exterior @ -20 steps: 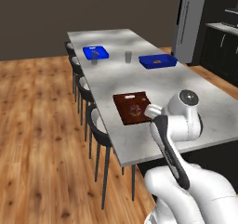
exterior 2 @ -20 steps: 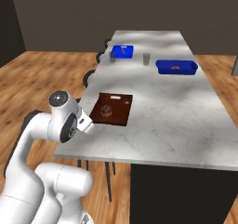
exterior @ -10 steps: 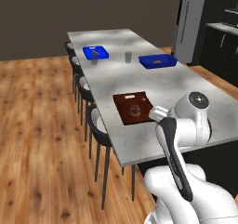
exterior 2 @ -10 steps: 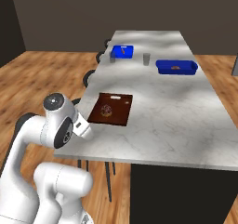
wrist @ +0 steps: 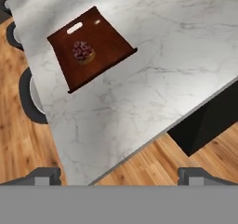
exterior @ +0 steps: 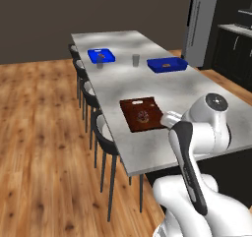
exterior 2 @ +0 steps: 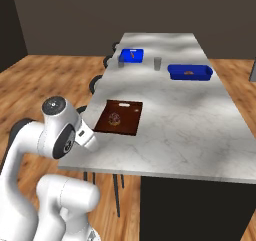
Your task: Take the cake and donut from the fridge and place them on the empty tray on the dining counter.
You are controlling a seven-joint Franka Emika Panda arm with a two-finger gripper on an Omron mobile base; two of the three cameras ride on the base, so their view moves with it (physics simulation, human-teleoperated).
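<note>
Desk: long grey-white marbled desk (exterior: 187, 91) on a solid dark base, over a wooden floor (exterior: 44, 147)
Tray: flat reddish-brown tray (exterior: 142, 114) near the desk's long edge on the stool side; in the hand view it lies tilted at upper left (wrist: 107, 42), with a slot handle at one end
Donut: small ring with dark speckled icing (wrist: 83, 51) lying on the tray, about its middle (exterior 2: 115, 118)
Tool: tool (wrist: 118, 174) above the desk's near corner, tips spread wide with nothing between them
Blue trays: two (exterior: 102, 56) (exterior: 167, 64) at the far end, each with something small inside
Cup: grey cup (exterior: 135, 59) between the blue trays
Stools: dark stools (exterior: 101, 128) along the desk's side
Fridge: grey fridge (exterior: 202, 24) beyond the desk's far end
</note>
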